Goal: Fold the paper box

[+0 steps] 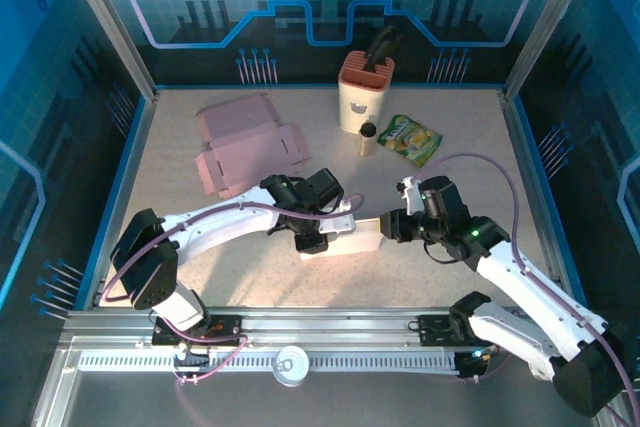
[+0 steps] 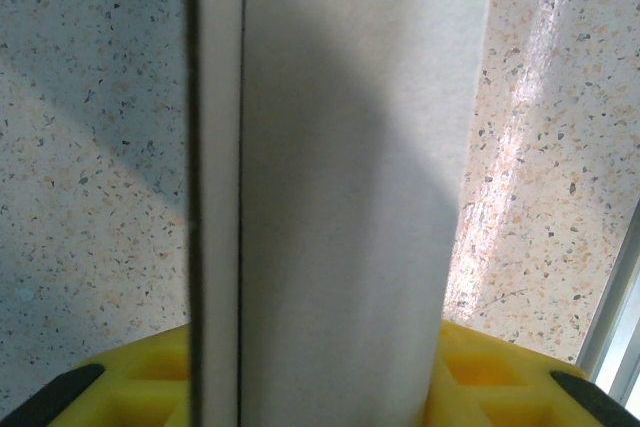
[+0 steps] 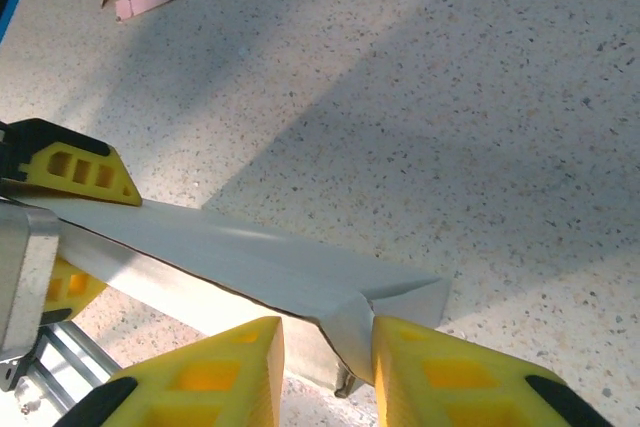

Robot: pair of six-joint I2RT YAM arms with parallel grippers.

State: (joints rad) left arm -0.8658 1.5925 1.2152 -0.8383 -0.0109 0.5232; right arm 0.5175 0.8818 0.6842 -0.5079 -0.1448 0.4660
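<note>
Your left gripper (image 1: 312, 237) and right gripper (image 1: 389, 228) meet at the long white paper box (image 1: 355, 240) mid-table, but from above you can't make out the jaws. At your left wrist, yellow fingers (image 2: 470, 357) clamp its panel narrowly, their tips cut off. At your right wrist, narrowly set fingers (image 3: 440, 357) stand part open at the creased end flap.

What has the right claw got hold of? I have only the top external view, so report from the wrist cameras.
Observer: The right claw holds nothing yet; its yellow fingers are part open at a creased end of the pale paper box.
Operator: Now check the left claw.
Observer: The left claw clamps the box across a flat panel, and a dark seam runs lengthwise along that panel.
</note>
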